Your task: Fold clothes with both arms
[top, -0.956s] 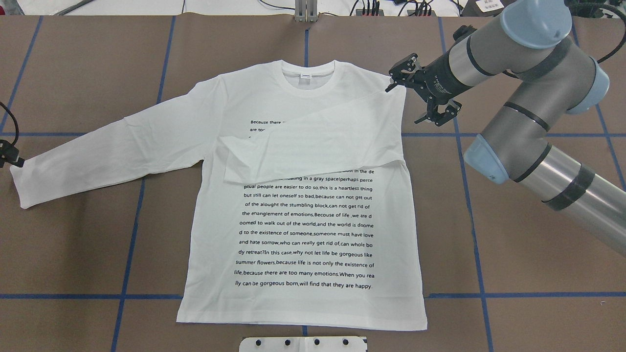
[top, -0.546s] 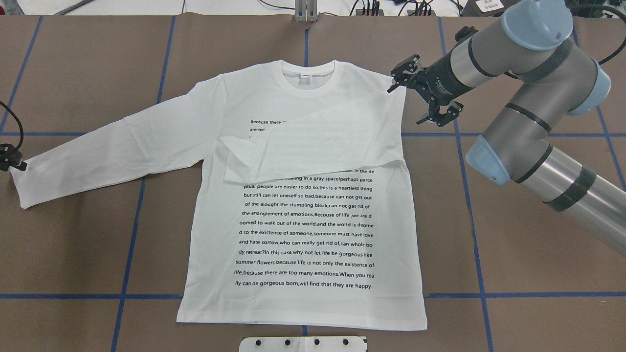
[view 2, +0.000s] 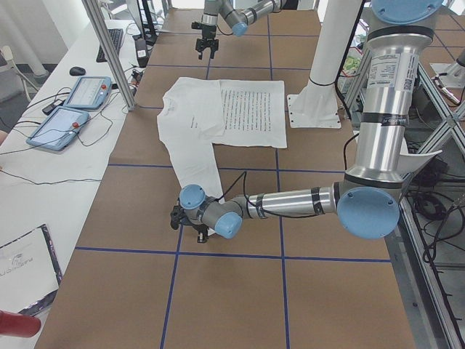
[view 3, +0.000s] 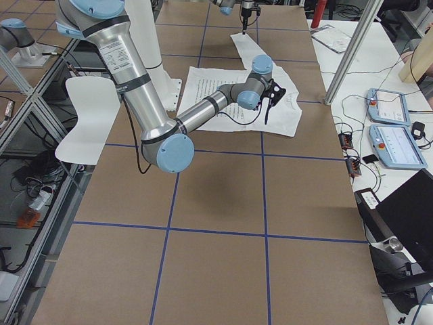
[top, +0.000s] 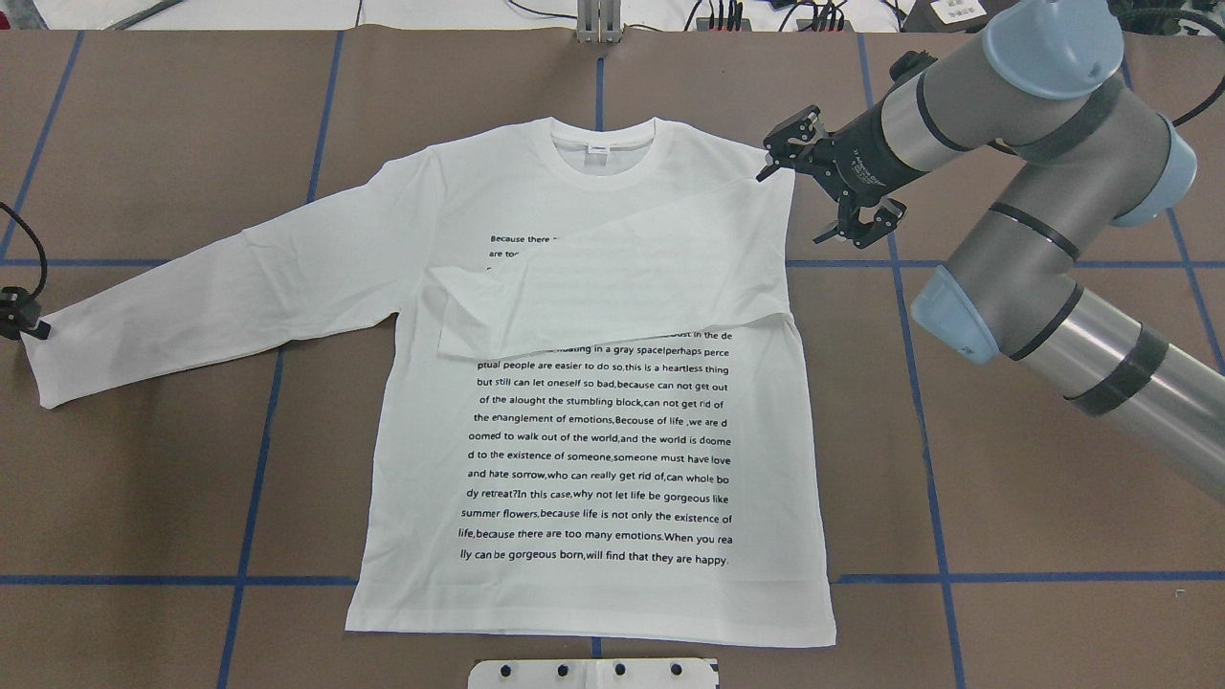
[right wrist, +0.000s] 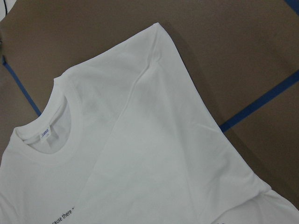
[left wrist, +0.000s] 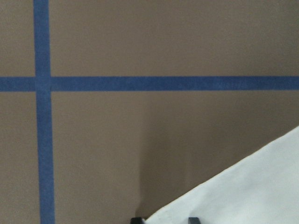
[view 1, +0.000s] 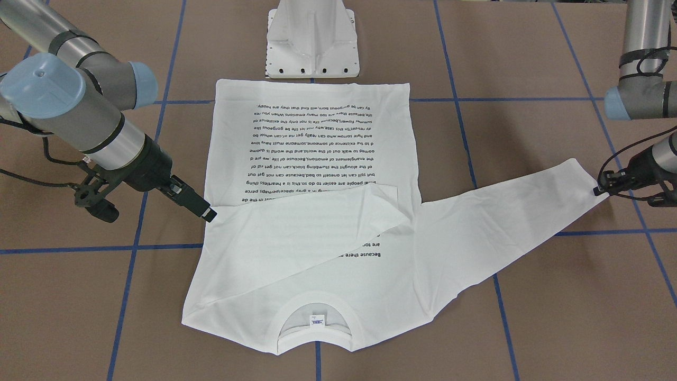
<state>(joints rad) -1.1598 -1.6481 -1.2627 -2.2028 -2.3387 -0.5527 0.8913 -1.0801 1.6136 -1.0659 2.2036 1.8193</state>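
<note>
The white long-sleeved T-shirt (top: 593, 459) lies flat, print side up, collar (top: 603, 158) at the far side. One sleeve (top: 622, 287) is folded across the chest. The other sleeve (top: 220, 287) stretches out to the view's left. My left gripper (top: 19, 321) is at that sleeve's cuff. In the left wrist view its two fingertips (left wrist: 135, 218) stand slightly apart with the cuff corner (left wrist: 252, 186) between them. My right gripper (top: 790, 208) is open and empty, just off the shirt's shoulder edge. It also shows in the front-facing view (view 1: 158, 216).
The white metal pedestal (view 1: 312, 42) stands at the shirt's hem side. The brown table (top: 1005, 574) is marked with blue tape lines. Tablets (view 2: 87, 91) and cables lie on a side bench beyond the far edge.
My left gripper has shifted slightly down toward the cuff. My right gripper has stayed in place near the shoulder. The shirt has not moved.
</note>
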